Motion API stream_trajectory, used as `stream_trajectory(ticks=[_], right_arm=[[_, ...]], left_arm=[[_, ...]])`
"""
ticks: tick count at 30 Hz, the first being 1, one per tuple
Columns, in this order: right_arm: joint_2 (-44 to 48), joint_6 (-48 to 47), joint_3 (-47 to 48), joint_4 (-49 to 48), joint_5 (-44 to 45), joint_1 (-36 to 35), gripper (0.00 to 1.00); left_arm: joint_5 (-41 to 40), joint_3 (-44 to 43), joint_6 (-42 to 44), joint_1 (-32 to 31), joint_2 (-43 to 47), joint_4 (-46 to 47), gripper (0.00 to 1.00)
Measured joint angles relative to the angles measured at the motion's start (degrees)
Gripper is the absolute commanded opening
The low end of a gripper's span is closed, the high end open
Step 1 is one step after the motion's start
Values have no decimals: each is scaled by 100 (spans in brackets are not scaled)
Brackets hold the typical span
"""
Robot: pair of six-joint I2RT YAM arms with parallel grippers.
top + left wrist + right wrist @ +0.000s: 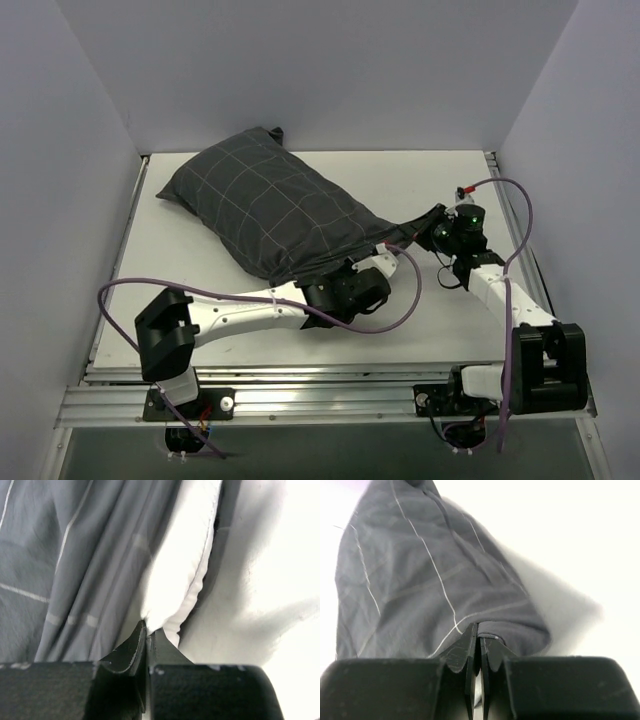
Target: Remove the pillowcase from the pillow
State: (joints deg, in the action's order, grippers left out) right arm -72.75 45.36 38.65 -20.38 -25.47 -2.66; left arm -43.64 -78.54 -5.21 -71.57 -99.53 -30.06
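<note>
Top: one pillowcase (pixel 270 205), stuffed full, lies at 11 o'clock on the counter (pixel 440 190). Left wrist: my left hand (pixel 148 629) pinches the one pillow's (pixel 185 545) white edge at the mouth. Right wrist: my right hand (pixel 479 630) pinches the pillowcase hem. Both grips look set; next, I judge, pull them apart without slipping.
</note>
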Motion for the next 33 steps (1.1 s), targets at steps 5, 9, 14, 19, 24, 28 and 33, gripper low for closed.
stream_trajectory(ticks=[5, 9, 14, 19, 24, 28, 33], right_arm=[[-90, -179, 240, -2, 155, 0, 0], [-258, -289, 192, -109, 208, 0, 0], [-254, -317, -304, -476, 94, -42, 0], [-31, -170, -863, -726, 162, -461, 3], [28, 13, -1263, -1410, 369, -859, 0], [-2, 70, -1493, -1746, 496, -866, 0], [-352, -87, -1318, -2044, 514, -866, 0]], left_arm=[[162, 542, -299, 2, 715, -39, 2], [267, 859, -505, 55, 1375, -66, 2], [409, 896, -804, 295, 1873, -39, 2], [518, 896, -1034, 369, 1744, 17, 2], [629, 896, -1246, 393, 1576, 72, 2], [935, 883, -1375, 553, 1644, 157, 2], [1860, 883, -1344, 852, 1974, 289, 2]])
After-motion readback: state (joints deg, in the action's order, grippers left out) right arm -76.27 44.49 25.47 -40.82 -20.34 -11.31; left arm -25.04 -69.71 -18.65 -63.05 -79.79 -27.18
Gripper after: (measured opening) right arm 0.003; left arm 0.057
